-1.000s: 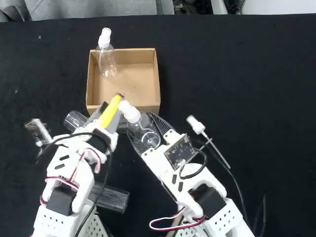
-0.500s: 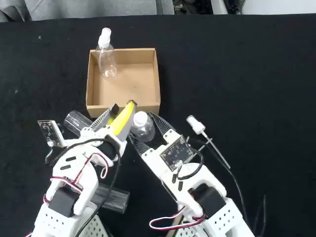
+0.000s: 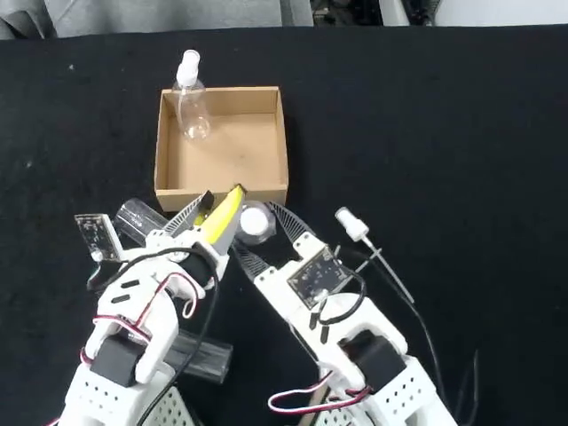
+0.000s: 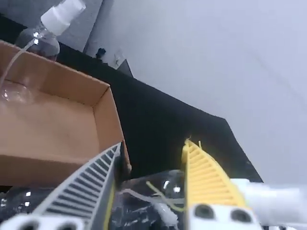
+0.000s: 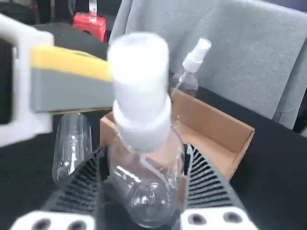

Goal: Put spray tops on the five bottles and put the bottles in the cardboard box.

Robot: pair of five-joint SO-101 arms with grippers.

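Black counter (image 3: 426,133) lies under both arms, and over its near part the right gripper (image 5: 144,155) has its jaws clamped on a clear bottle (image 5: 144,196) wearing a white spray top (image 5: 139,72). Beside that top the left gripper (image 4: 152,146) holds its jaws apart, the yellow one nearest; whether it touches I cannot tell. If the top is only half seated, a sideways nudge from that jaw could cock it or twist the slick bottle in its grip. Just beyond, the cardboard box (image 3: 235,146) has a near wall that could catch the bottle going in; one capped bottle (image 3: 193,111) leans in its far corner. The neck's seating is hidden, and the arms cover part of the counter.
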